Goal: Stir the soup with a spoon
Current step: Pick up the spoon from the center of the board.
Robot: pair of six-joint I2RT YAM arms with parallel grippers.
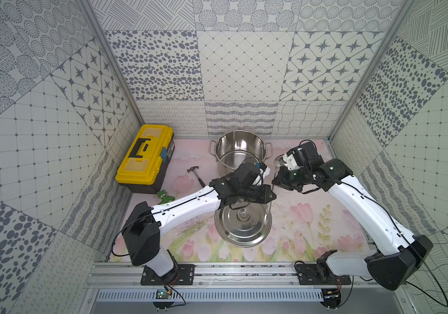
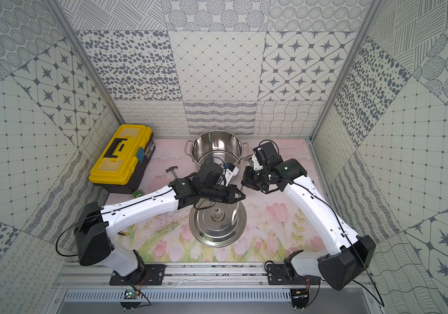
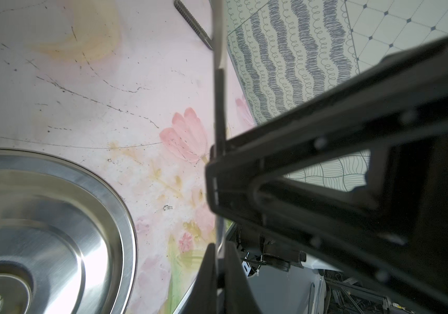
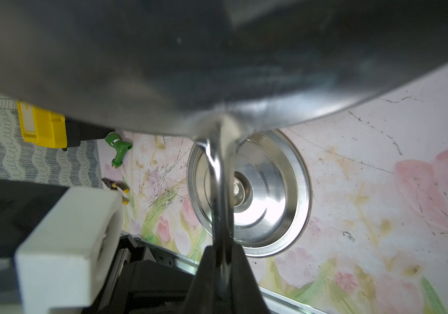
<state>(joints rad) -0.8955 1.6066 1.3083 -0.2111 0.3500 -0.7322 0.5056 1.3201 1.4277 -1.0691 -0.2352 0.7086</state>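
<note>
both my claws are clenched on the ladle (image 4: 220, 195), which hangs in the air clear of the worktop (image 1: 312, 217). my right claw (image 4: 222, 252) pinches the thin handle a little below the bowl, and that bowl fills the right wrist view just past my fingers. my left claw (image 3: 219, 251) nips the same handle further along, just beside the right one; in both top views the two tips nearly meet. the handle's free end reaches over the lid (image 1: 241, 233), which lies flat in the middle of the worktop, toward its near edge. the bowl end sits just beside the right side of the stockpot (image 1: 240, 146), which stands at the middle of the worktop's far edge, shiny steel inside.
</note>
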